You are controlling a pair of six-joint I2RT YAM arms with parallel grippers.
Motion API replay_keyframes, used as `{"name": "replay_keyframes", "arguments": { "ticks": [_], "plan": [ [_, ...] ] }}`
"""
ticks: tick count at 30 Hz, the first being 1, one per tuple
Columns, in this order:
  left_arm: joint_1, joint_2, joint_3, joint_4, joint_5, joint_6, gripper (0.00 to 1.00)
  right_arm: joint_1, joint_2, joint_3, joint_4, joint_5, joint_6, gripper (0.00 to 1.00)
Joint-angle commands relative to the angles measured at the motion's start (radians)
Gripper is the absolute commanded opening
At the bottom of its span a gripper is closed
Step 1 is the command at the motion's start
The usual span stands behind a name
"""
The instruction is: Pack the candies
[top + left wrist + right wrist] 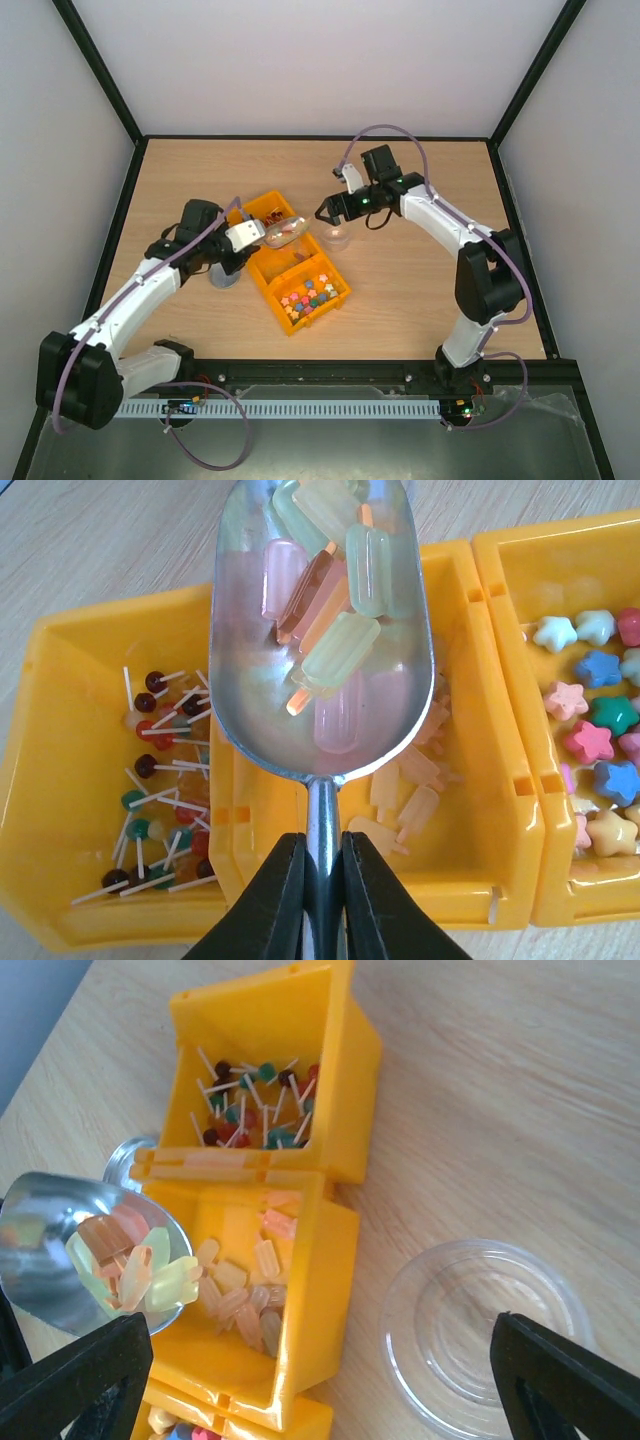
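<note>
**Inspector:** Overhead view, findings?

**Assessor:** A wood-grain table [420, 290] with three yellow plastic bins [290, 268] joined in a diagonal row. The left gripper [264, 233] carries a metal scoop [285, 232] above the row. The right gripper [326, 210] hangs just above a clear round cup [337, 239] that stands beside the bins.

**Inspector:** Left wrist view?

**Assessor:** The left gripper is clenched on the scoop's thin round handle. The bowl is polished, mirror-bright and oval, and is held over the middle bin [480, 810]. The candies [340, 650] lie in the bowl. They are glossy, translucent and ice-lolly shaped, in pink, pale green and orange, each on a flat stick. More of the same lie in the bin beneath. The left bin [60, 780] holds small round lollipops [160, 760] on white sticks. The right bin [520, 630] holds glossy colourful star sweets [590, 745].

**Inspector:** Right wrist view?

**Assessor:** The right gripper's jaws are spread wide and grasp nothing. Below them, the thin transparent cup rests on the table. The loaded scoop is at the left, apart from the cup.
</note>
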State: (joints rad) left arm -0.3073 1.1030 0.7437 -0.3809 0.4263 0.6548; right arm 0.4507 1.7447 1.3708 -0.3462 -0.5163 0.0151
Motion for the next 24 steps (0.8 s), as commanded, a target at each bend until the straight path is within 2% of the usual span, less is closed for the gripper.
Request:
{"name": "replay_keyframes", "arguments": {
  "ticks": [1,5,24],
  "plan": [
    [-0.019,0.052,0.068,-0.032,0.013,0.04,0.02,-0.055,0.015,0.04,-0.039,-0.016,0.029,0.95],
    [-0.039,0.109,0.117,-0.037,-0.018,0.069,0.02,-0.1,0.024,0.038,-0.032,-0.036,0.053,1.0],
    [-0.111,0.343,0.305,-0.104,-0.007,0.01,0.02,-0.211,0.063,0.012,-0.011,-0.067,0.08,0.99]
  ]
}}
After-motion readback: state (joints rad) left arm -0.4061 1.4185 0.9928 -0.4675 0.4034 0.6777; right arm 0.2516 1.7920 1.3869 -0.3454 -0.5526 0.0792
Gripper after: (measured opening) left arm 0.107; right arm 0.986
